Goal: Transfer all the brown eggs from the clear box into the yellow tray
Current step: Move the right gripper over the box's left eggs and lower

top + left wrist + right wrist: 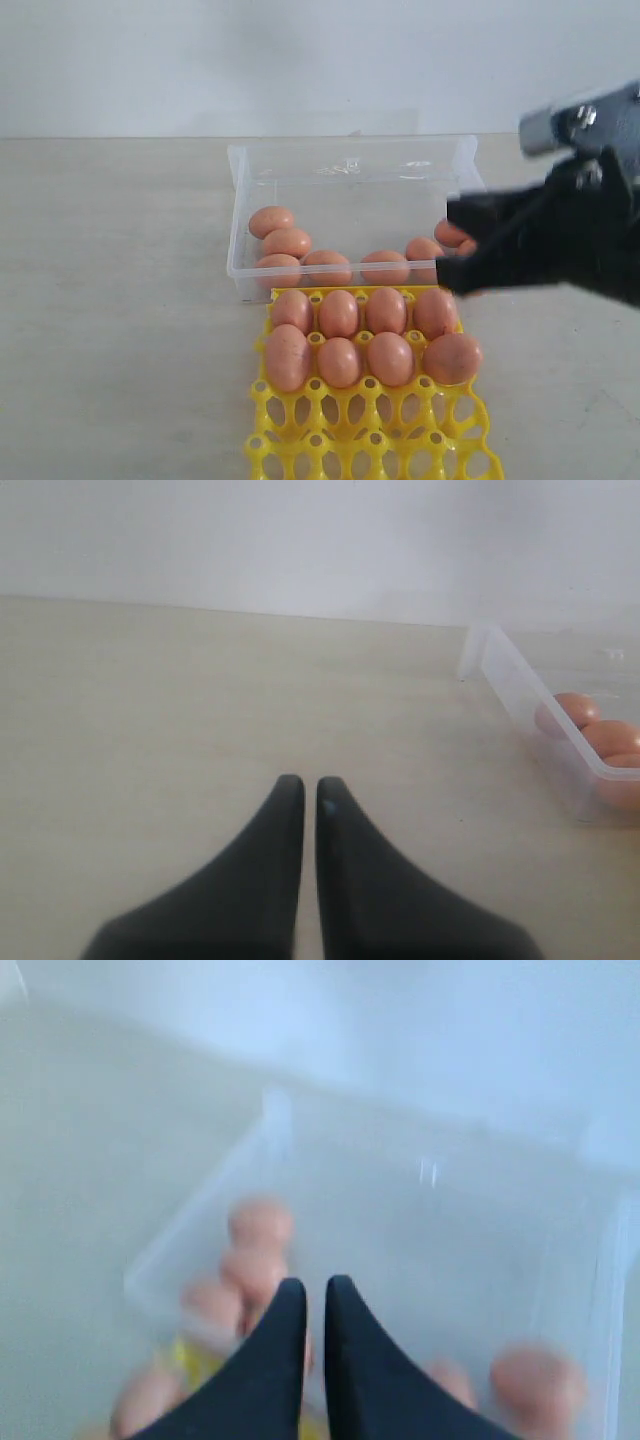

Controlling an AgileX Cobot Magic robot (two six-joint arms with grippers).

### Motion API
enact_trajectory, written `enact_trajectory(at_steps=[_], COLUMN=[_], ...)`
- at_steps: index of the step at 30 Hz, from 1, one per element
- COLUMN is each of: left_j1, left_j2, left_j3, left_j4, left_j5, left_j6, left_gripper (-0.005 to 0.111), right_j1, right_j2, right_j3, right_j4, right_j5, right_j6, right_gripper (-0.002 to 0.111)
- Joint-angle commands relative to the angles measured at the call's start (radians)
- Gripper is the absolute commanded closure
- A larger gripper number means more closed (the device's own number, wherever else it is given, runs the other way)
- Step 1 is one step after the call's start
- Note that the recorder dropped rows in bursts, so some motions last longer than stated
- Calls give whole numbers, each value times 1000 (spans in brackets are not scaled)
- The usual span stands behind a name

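Observation:
The clear box [350, 160] holds several brown eggs [287, 242] along its left and near sides. Just in front of it, the yellow tray [370, 430] carries two full rows of eggs [339, 313] in the cups nearest the box. My right gripper [452, 245] hovers over the box's right end, shut with nothing in it. The blurred right wrist view shows its tips [315, 1288] above the box [430, 1220] and eggs [260, 1225]. My left gripper [310, 785] is shut and empty over bare table, with the box's end [520, 695] and eggs [575, 710] off to one side.
The pale tabletop [110, 300] runs back to a plain wall [300, 60]. The tray's near rows of cups [330, 455] hold nothing. The left arm does not show in the exterior view.

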Motion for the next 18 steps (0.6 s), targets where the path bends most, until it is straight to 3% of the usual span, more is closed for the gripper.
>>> enact_trajectory(at_steps=[1,3,4,9,12,14,18], left_j1=[-4,-4,-4,-4,-4,-4,-4], left_j2=[-2,-2,-2,-2,-2,-2,-2], left_j3=[4,4,4,4,4,4,4], left_j4=[4,4,4,4,4,4,4], left_j5=[-13,-13,-13,-13,-13,-13,-13], left_j6=[4,4,4,4,4,4,4], left_gripper=[103,103,103,103,103,103,103], right_j1=[-1,-3,-19,-80,-76,-76,-76], right_j2=[119,247,306,660,804,879,936], right_j3=[-164,-305,-379,-893,-1071,-1143,-1182], right_j4=[56,172,219,227,225,225,211], right_j5=[-319,-300,-200,775,1155,1282,1239], right_j6=[-93,-208,-243,-262,-412,-545,-720], right_gripper=[107,107,107,107,107,107,107])
